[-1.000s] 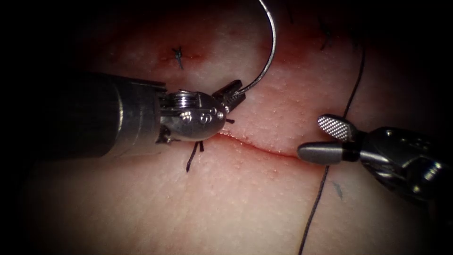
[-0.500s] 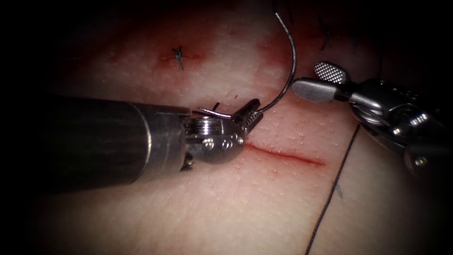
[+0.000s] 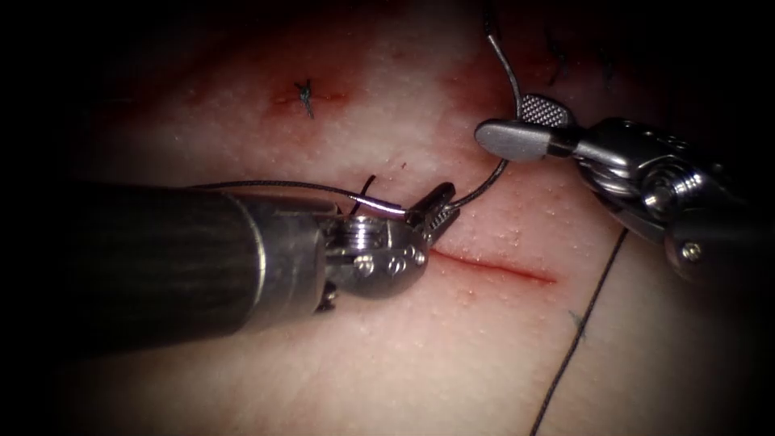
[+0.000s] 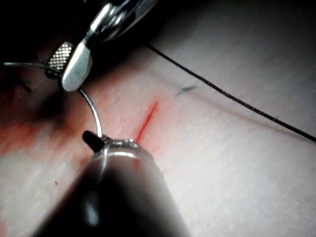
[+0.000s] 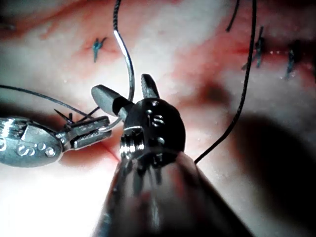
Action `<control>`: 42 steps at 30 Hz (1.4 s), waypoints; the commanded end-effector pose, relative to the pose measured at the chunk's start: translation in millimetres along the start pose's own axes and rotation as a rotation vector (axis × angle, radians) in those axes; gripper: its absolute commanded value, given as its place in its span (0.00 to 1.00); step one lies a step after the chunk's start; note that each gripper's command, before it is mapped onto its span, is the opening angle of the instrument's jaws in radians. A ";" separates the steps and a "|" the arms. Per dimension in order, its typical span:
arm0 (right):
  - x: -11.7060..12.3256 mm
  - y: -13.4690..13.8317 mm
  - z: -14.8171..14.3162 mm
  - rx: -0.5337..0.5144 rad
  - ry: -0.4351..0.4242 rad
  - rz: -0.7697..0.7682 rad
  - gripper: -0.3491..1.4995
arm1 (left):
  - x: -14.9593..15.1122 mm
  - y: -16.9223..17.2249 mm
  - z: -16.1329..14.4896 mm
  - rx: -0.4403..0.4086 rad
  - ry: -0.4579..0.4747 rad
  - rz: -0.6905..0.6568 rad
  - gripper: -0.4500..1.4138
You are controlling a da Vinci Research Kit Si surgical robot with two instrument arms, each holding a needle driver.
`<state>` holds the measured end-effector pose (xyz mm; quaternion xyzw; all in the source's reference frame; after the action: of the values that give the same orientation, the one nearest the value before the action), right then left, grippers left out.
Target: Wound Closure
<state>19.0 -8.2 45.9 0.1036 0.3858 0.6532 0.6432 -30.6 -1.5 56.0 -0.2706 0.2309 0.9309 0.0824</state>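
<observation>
The cut point(image 3: 492, 266) is a short red line in the pale tissue point(image 3: 387, 355). My left tool point(image 3: 440, 208) lies at the cut's left end with its jaws shut on the curved needle point(image 3: 496, 173) near one end of its curve. The needle rises clear of the tissue, up and to the right. My right tool point(image 3: 507, 119) straddles the needle higher along its curve. Its jaws are slightly apart with the ridged pad point(image 3: 542, 109) still showing. The wrist views show the same needle point(image 4: 94, 111) point(image 5: 129, 69) running from the left tool point(image 5: 91, 127) through the right tool point(image 4: 60, 74) point(image 5: 122, 86).
Dark thread point(image 3: 577, 339) trails down across the tissue right of the cut. A thin grey strand point(image 3: 274, 186) runs left over the left tool's shaft. A finished stitch point(image 3: 305, 97) sits at the upper left, with more stitches point(image 3: 557, 60) at the upper right. Red fluid stains the far tissue.
My right tool rose from beside the cut's right end to the needle and narrowed its jaws around it. The left tool moved right and down, keeping the needle.
</observation>
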 end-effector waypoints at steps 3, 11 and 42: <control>-0.3 -0.1 0.4 -0.046 0.016 -0.090 0.00 | 0.3 0.6 0.4 -0.006 0.009 0.006 0.00; 0.8 0.9 -1.2 -0.004 0.064 -0.241 0.00 | 1.5 -0.2 -0.8 -0.051 0.091 0.007 0.33; 1.8 -1.6 -3.9 0.508 0.201 -0.781 0.00 | -0.1 -7.1 1.8 -0.982 0.155 -0.893 0.80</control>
<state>16.8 -8.0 41.0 0.0396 0.6039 0.2527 0.7549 -28.7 5.6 54.6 -0.4102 -0.3541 0.7791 0.3152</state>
